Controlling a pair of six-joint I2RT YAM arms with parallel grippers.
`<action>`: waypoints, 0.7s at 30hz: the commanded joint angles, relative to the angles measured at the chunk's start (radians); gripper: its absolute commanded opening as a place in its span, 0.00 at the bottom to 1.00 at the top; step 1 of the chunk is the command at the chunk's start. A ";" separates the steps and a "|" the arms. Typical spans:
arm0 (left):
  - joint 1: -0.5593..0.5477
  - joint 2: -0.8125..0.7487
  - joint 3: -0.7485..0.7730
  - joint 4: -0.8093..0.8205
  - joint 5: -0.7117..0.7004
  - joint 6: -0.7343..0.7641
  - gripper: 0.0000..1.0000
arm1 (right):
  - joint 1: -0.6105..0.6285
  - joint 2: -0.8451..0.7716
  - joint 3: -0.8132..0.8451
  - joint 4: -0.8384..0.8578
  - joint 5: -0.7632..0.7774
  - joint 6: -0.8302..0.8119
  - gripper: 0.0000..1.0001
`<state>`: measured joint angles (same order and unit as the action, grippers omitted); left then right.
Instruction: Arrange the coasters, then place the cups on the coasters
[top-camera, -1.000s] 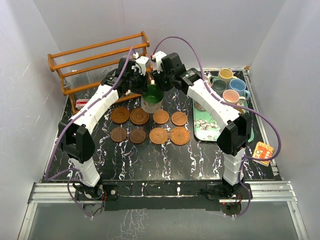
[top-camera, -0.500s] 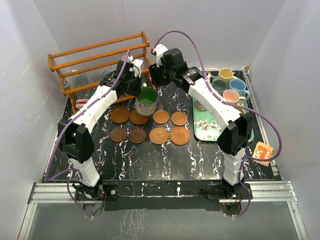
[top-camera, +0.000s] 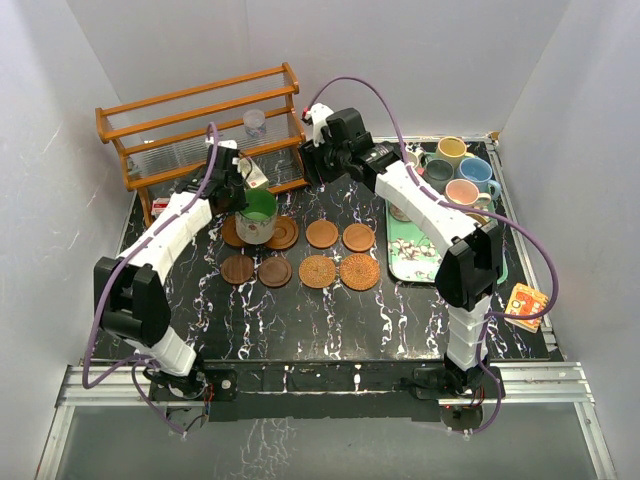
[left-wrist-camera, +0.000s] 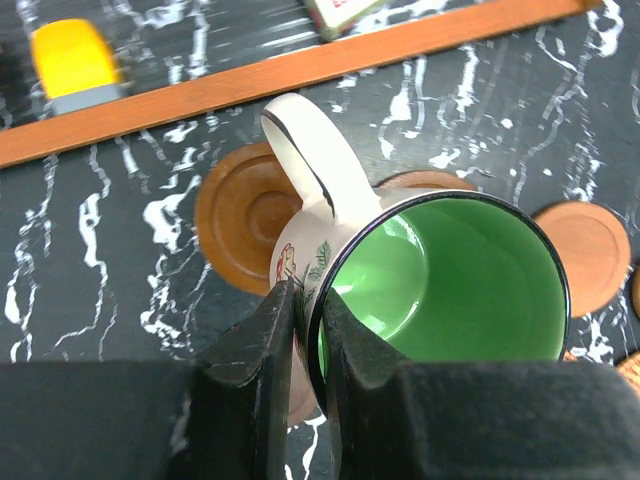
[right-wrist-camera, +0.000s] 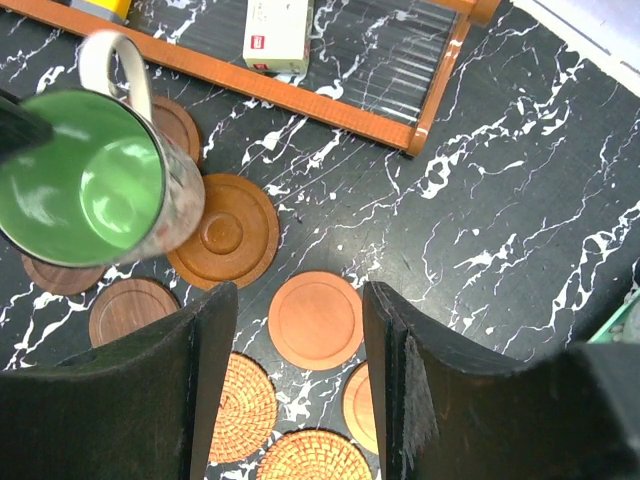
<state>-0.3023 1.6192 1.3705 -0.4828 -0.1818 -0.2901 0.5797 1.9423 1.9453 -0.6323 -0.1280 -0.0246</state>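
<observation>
A mug with a green inside hangs tilted over the two far-left coasters, handle away from me. My left gripper is shut on its rim, one finger inside and one outside. Eight coasters lie in two rows: brown wood ones on the left, orange ones at the back right, and two wicker ones at the front right. My right gripper is open and empty, high above an orange coaster, to the right of the mug. Other cups, among them a yellow one and a pink one, stand on the green tray.
A wooden rack stands along the back left, with a clear plastic cup on it and a small white box under it. An orange packet lies at the right edge of the table.
The right gripper has opened off the green mug. The left arm has carried the mug leftward, from the middle of the back row to above the far-left coasters.
</observation>
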 joint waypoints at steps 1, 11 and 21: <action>0.031 -0.131 -0.034 0.113 -0.112 -0.105 0.00 | 0.000 -0.008 -0.017 0.068 -0.017 -0.018 0.51; 0.083 -0.127 -0.083 0.140 -0.164 -0.195 0.00 | -0.001 -0.061 -0.102 0.066 0.034 -0.075 0.52; 0.103 -0.104 -0.098 0.166 -0.174 -0.226 0.00 | -0.007 -0.138 -0.185 0.087 0.079 -0.107 0.55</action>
<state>-0.2104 1.5593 1.2587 -0.4191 -0.3332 -0.4774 0.5800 1.8908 1.7672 -0.6182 -0.0772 -0.1078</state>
